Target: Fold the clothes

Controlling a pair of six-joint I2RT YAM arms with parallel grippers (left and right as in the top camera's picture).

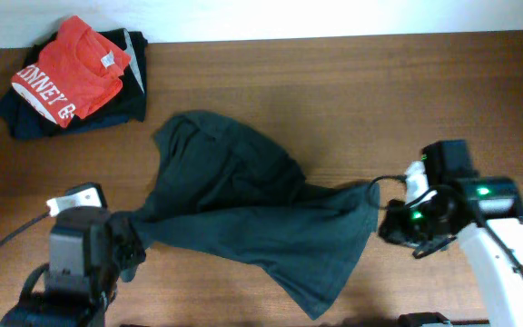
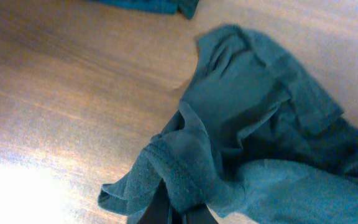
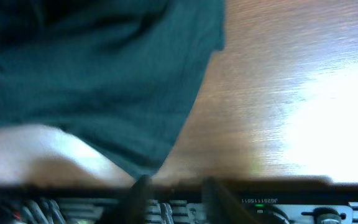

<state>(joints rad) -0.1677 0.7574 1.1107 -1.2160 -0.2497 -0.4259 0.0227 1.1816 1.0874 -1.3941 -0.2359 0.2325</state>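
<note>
The left gripper is pinched on a bunched hem of the soft charcoal T-shirt. At the shirt's opposite corner, the right gripper has its fingers apart, with wood showing between them.

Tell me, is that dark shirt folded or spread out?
Not folded: the dark T-shirt lies rumpled and stretched across the table, one end bunched in the left hand, the other reaching toward the right hand.

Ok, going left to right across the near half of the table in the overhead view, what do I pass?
Left gripper, shut on a bunched end of the cloth → charcoal T-shirt, spread across the middle → right gripper at its right edge.
</note>
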